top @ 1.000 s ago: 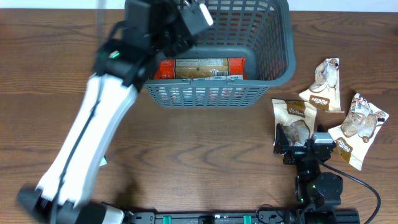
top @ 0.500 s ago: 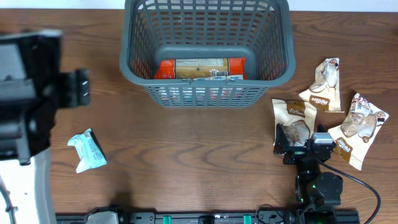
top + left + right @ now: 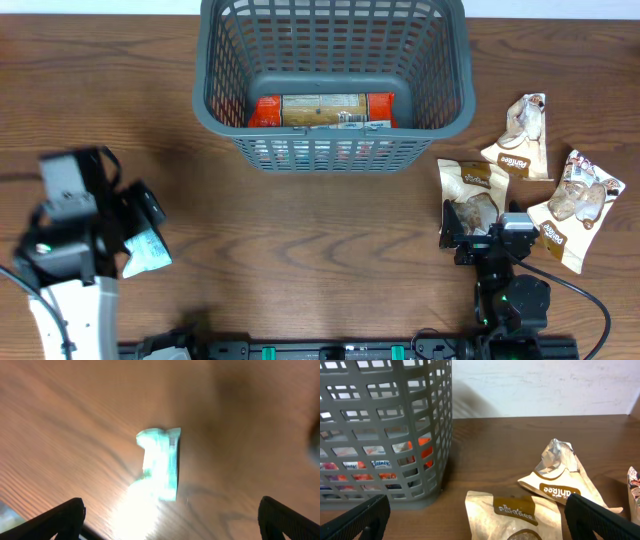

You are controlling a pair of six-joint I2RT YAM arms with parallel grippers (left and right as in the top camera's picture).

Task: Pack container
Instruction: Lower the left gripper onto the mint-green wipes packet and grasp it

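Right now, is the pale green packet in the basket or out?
Out: the pale green snack packet lies on the wooden table, beneath the left hand, apart from the dark grey plastic basket.

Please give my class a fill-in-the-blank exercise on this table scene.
The orange-ended packet lies ___ the grey basket. Right of the basket, ___ brown snack packets lie on the table. The gripper above the pale teal packet belongs to the ___ arm. Its jaws stand wide ___.
Missing words: inside; three; left; open.
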